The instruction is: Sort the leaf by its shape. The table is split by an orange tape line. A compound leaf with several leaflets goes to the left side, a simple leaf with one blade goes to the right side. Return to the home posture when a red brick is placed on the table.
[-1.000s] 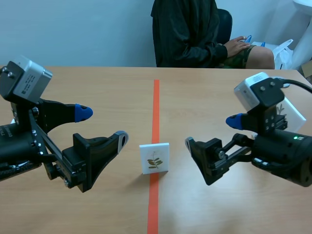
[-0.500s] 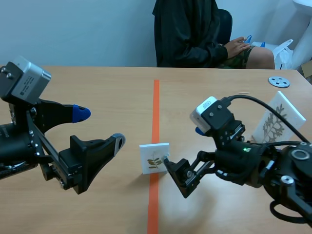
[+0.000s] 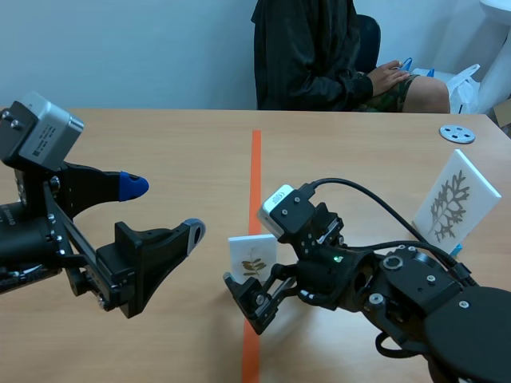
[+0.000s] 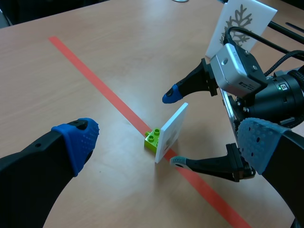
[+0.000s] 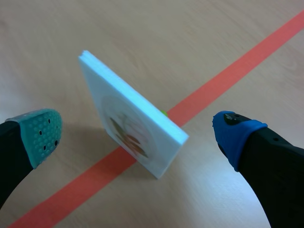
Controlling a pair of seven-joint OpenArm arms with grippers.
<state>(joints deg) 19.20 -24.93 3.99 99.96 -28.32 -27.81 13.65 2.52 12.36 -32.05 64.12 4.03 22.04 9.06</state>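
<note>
Your right hand [image 5: 137, 134] is open and straddles the leaf card [image 3: 252, 257], one finger on each side. In the right wrist view, the grey-green pad [image 5: 40, 135] and the blue pad [image 5: 233, 132] both stand clear of the card, so nothing is gripped. The arm comes in from the right edge of the bench [image 3: 160, 144], and its hand sits past the orange tape line [image 3: 255, 175].

The leaf card is a small white square standing on edge right on the tape line, about midway between the left and right edges and closer to the near edge than the far one. Its printed face shows a small sprig with several leaflets along one stem. A green brick [image 4: 152, 139] at its foot, on the back side, holds it upright with a slight lean.

Your left hand [image 3: 165, 207] is also open, with its fingers spread wide and nothing between them. It hangs over the left half of the bench, well apart from the card.

A second card [image 3: 449, 199], larger and printed with a branching leaf, stands tilted near the right edge. A grey disc [image 3: 456, 133] lies flat toward the far right corner. A person [image 3: 319, 56] in dark clothing sits beyond the far edge.
</note>
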